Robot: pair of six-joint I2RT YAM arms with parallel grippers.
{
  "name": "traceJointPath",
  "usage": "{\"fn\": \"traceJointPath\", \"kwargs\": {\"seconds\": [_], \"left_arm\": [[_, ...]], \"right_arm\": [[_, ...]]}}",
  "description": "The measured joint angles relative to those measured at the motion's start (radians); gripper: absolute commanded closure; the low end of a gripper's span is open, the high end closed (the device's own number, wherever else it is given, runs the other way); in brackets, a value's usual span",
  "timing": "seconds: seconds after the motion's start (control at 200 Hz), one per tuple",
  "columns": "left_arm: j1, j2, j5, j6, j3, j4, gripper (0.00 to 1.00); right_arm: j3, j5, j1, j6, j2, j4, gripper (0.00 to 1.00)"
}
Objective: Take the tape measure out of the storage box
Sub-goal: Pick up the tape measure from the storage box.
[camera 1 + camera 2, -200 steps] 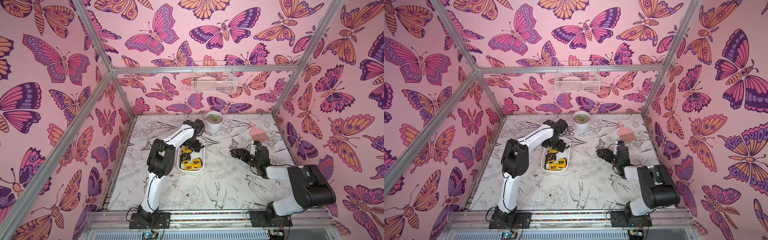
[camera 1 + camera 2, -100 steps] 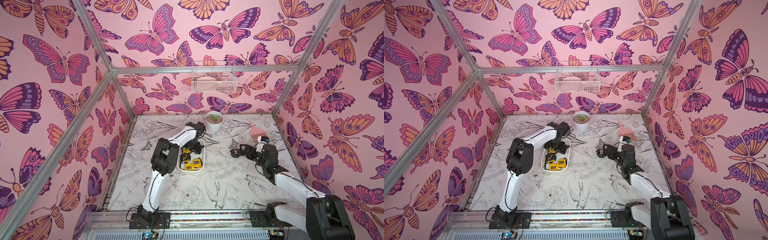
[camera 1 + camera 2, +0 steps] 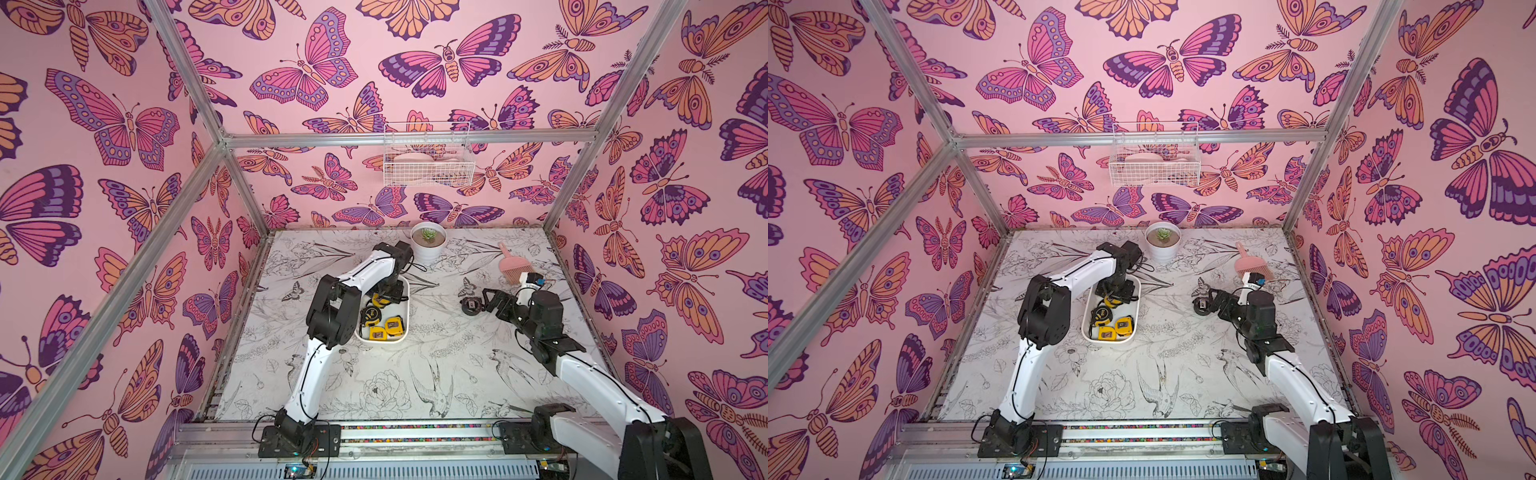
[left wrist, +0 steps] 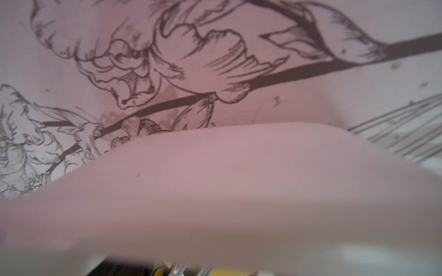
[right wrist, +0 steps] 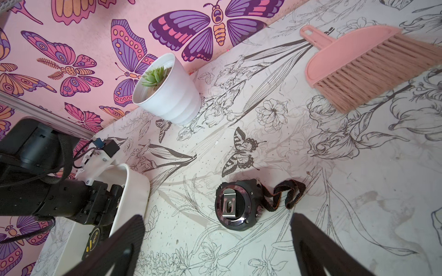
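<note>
Black tape measure (image 3: pixel 471 306) lies out, right of centre, by my spread right gripper (image 3: pixel 487 301). Left gripper (image 3: pixel 388 296) is down in the storage box (image 3: pixel 407 316), and I cannot tell its grip. Yellow tape measures (image 3: pixel 394 325) are left inside.

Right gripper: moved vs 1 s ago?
Yes. The right gripper has pulled back slightly from the black tape measure, ending farther from the storage box. Its jaws are open.

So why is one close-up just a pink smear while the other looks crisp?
Left wrist view: the camera seems too close to the storage box wall, so it blurs into a pink-tinted smear. Right wrist view: sharp and evenly lit, soft shadow beside the black tape measure.
</note>
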Motion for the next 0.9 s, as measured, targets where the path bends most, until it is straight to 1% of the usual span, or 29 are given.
{"fn": "traceJointPath", "kwargs": {"seconds": [0.05,0.125,0.195,0.3,0.32,0.371,0.406,0.441,0.536,0.666,0.686,0.731,0.751,0.841,0.901], "left_arm": [[-0.001,-0.004,0.002,0.0,-0.009,0.006,0.1],[-0.003,-0.02,0.005,0.005,-0.032,0.009,0.09],[-0.005,-0.027,0.005,0.009,-0.046,0.011,0.13],[-0.006,-0.031,0.006,0.011,-0.054,0.019,0.22],[-0.007,-0.031,0.006,0.012,-0.055,0.022,0.25],[-0.008,-0.032,0.008,0.008,-0.058,0.029,0.38],[-0.009,-0.032,0.01,0.01,-0.06,0.033,0.42],[-0.01,-0.033,0.011,0.018,-0.061,0.036,0.44],[-0.011,-0.037,0.009,0.032,-0.069,0.042,0.44],[-0.011,-0.055,0.011,0.034,-0.098,0.061,0.38],[-0.011,-0.058,0.011,0.035,-0.103,0.064,0.34],[-0.011,-0.063,0.011,0.035,-0.111,0.067,0.19],[-0.011,-0.064,0.01,0.041,-0.113,0.067,0.16],[-0.011,-0.065,0.0,0.048,-0.113,0.066,0.09],[-0.011,-0.065,-0.01,0.058,-0.112,0.065,0.08]], "right_arm": [[0.0,0.0,0.0,-0.003,-0.005,-0.008,0.01],[0.0,0.0,0.0,-0.005,-0.009,-0.014,0.01],[0.0,0.0,0.0,-0.007,-0.008,-0.014,0.01],[0.0,-0.001,0.0,-0.007,-0.006,-0.014,0.01],[0.0,-0.001,0.0,-0.007,-0.005,-0.014,0.01],[0.0,-0.001,0.0,-0.006,-0.003,-0.014,0.01],[0.0,-0.001,0.0,-0.006,-0.002,-0.014,0.01],[0.0,-0.001,0.0,-0.006,-0.002,-0.015,0.01],[0.0,0.0,0.0,-0.006,-0.003,-0.017,0.01],[0.0,0.0,0.0,-0.006,-0.016,-0.024,0.01],[0.0,0.0,0.0,-0.006,-0.019,-0.026,0.01],[0.0,0.0,0.0,-0.006,-0.025,-0.029,0.01],[0.0,0.0,0.0,-0.007,-0.028,-0.03,0.01],[0.0,0.0,0.0,-0.006,-0.029,-0.033,0.01],[0.0,0.0,0.0,-0.006,-0.029,-0.036,0.01]]}}
